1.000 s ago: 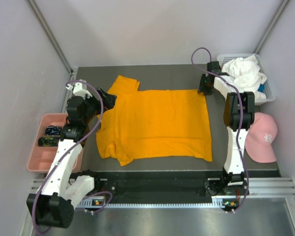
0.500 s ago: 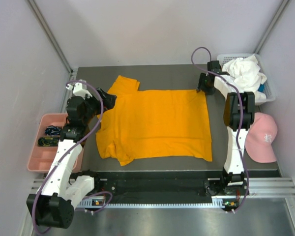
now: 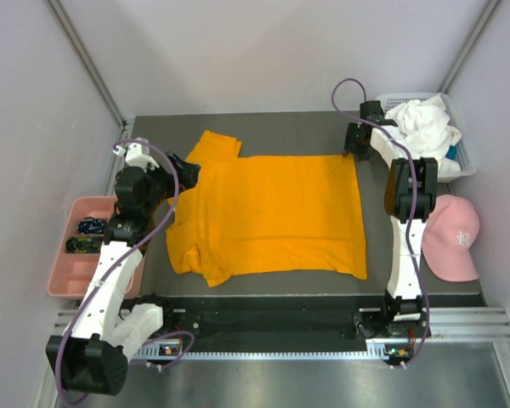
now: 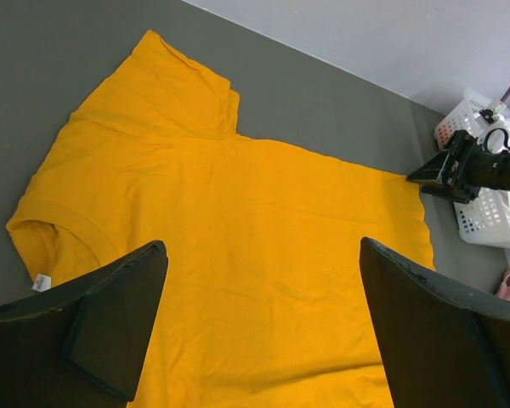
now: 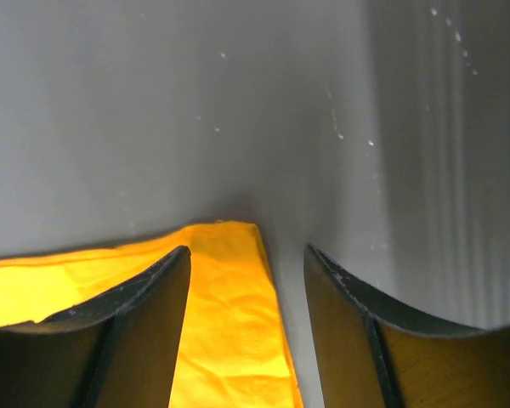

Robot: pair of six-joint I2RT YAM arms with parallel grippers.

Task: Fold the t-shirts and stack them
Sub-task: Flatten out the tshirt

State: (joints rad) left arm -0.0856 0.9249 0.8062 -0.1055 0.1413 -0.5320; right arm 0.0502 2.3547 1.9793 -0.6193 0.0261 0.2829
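The left gripper (image 3: 187,170) hangs with jaws wide apart over the collar end of the orange t-shirt (image 3: 272,212), which lies spread flat on the dark bench (image 3: 280,132). At the shirt's far right corner the right gripper (image 3: 354,143) is still down close to the bench, jaws apart and holding nothing, so flattening looks done and folding can start. 1 white t-shirt (image 3: 421,123) waits in the basket (image 3: 467,161), with pale walls (image 3: 280,51) enclosing everything.
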